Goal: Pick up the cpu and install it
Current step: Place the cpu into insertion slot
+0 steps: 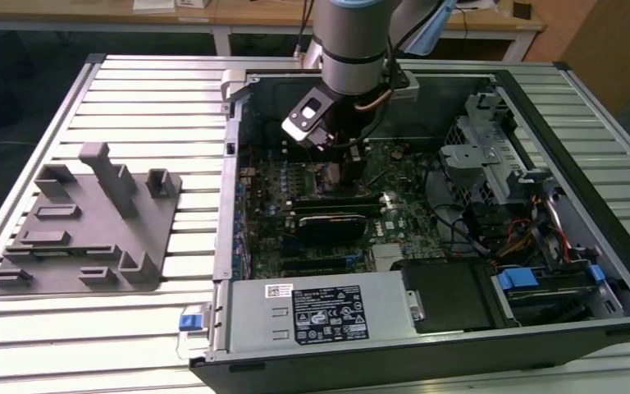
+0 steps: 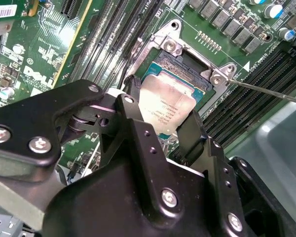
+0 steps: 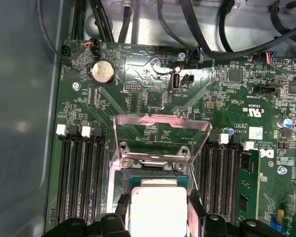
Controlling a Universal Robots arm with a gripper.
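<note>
While two fingers (image 2: pixel 187 132) pinch the one cpu (image 2: pixel 167 106), the pincer (image 2: pixel 163 101) hangs at one open socket (image 2: pixel 185 61).

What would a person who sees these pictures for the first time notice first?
The silver cpu, gripped by the black hand at the open socket on the green motherboard. In the exterior view, the arm reaches down into an open computer case; a grey plastic fixture lies on the slatted table at the exterior view's left.
</note>
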